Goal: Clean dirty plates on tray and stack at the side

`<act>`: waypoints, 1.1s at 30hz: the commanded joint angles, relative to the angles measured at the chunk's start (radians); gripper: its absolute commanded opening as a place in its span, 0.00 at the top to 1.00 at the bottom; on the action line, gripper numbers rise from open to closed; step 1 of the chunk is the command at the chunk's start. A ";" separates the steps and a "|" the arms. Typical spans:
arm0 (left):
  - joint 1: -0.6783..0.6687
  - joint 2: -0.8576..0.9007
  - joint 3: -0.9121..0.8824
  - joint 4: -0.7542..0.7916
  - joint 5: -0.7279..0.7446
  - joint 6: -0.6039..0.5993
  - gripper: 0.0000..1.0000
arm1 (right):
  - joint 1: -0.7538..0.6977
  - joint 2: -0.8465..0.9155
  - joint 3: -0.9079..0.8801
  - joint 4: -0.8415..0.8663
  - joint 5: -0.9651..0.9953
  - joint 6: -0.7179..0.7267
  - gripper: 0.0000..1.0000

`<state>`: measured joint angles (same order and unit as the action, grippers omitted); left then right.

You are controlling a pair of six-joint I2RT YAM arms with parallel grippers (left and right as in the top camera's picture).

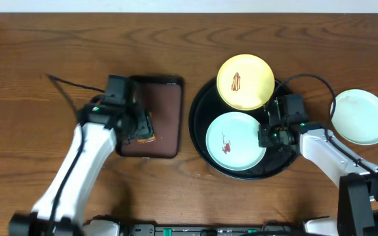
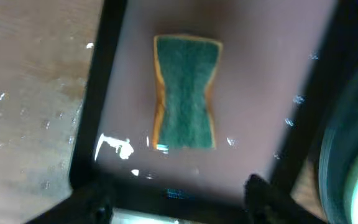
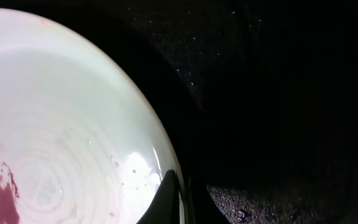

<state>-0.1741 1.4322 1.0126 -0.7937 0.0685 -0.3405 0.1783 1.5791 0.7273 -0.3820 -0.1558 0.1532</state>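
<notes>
The black round tray (image 1: 198,121) holds a pale yellow plate (image 1: 245,82) with a brown smear at its far side. A mint-white plate (image 1: 235,141) with a red smear lies at its near side. My right gripper (image 1: 268,133) is shut on that mint plate's right rim. In the right wrist view its fingers (image 3: 182,186) pinch the rim of the plate (image 3: 61,124) over the tray floor (image 3: 278,93). A second mint-white plate (image 1: 361,117) lies on the table right of the tray. My left gripper (image 1: 140,126) is open and empty (image 2: 179,193).
A green sponge with an orange edge (image 2: 185,93) lies on a rectangular dark-brown tray (image 1: 166,111), just ahead of my left fingers. The brown tray (image 2: 260,81) sits left of the black tray. A thin cable (image 1: 71,85) runs along my left arm.
</notes>
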 commanded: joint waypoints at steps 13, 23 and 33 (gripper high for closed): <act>-0.002 0.387 -0.006 0.201 -0.027 -0.019 0.92 | -0.001 0.018 -0.021 -0.013 0.135 0.026 0.99; -0.002 0.209 0.160 -0.014 -0.029 -0.019 0.59 | -0.001 0.018 -0.021 -0.018 0.125 0.026 0.99; -0.002 0.247 -0.002 -0.002 -0.028 -0.105 0.51 | -0.001 0.018 -0.021 -0.018 0.121 0.026 0.99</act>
<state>-0.1761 1.6485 1.0805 -0.7906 0.0517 -0.3897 0.1791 1.5787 0.7273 -0.3840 -0.1555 0.1616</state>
